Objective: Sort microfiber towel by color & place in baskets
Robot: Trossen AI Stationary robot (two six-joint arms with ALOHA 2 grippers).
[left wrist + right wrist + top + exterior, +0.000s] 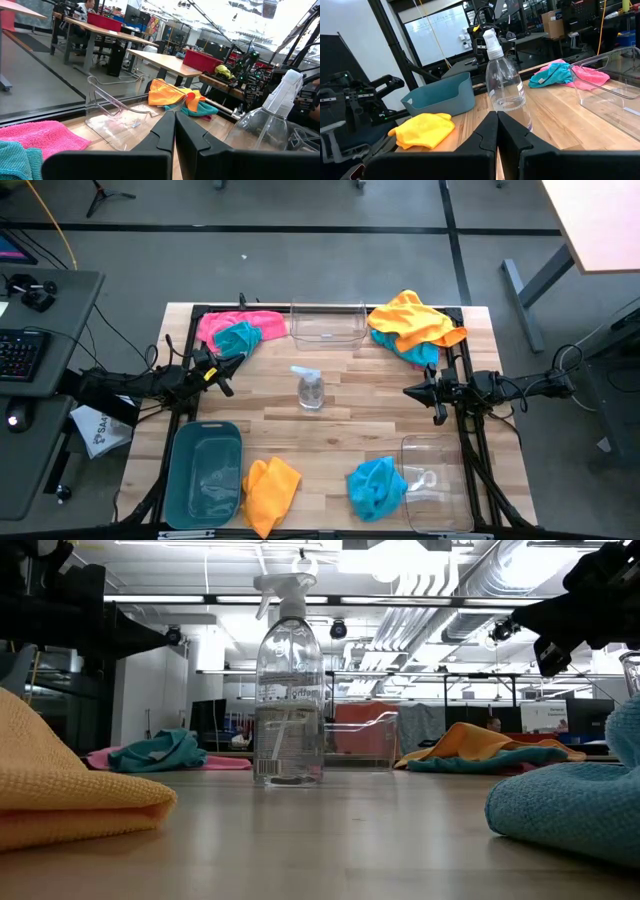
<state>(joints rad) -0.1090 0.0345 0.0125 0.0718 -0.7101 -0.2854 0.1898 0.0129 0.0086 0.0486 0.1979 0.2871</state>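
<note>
My left gripper (226, 383) (175, 131) is shut and holds nothing. It hovers above the table's left side, near the pink and teal towels (238, 332) lying at the far left. My right gripper (409, 392) (497, 129) is likewise shut and free over the right side. An orange towel (412, 320) lies heaped on teal and pink ones at the far right. An orange towel (270, 490) and a blue towel (377, 485) lie at the near edge. The teal basket (182, 470) sits near left, one clear basket (328, 326) at far middle, another clear basket (440, 470) near right.
A clear spray bottle (310, 389) (289, 690) stands upright at the table's centre, between the two grippers. A dark frame rail (465, 350) runs along the table's far and side edges. Bare wood shows around the bottle and in the middle strip.
</note>
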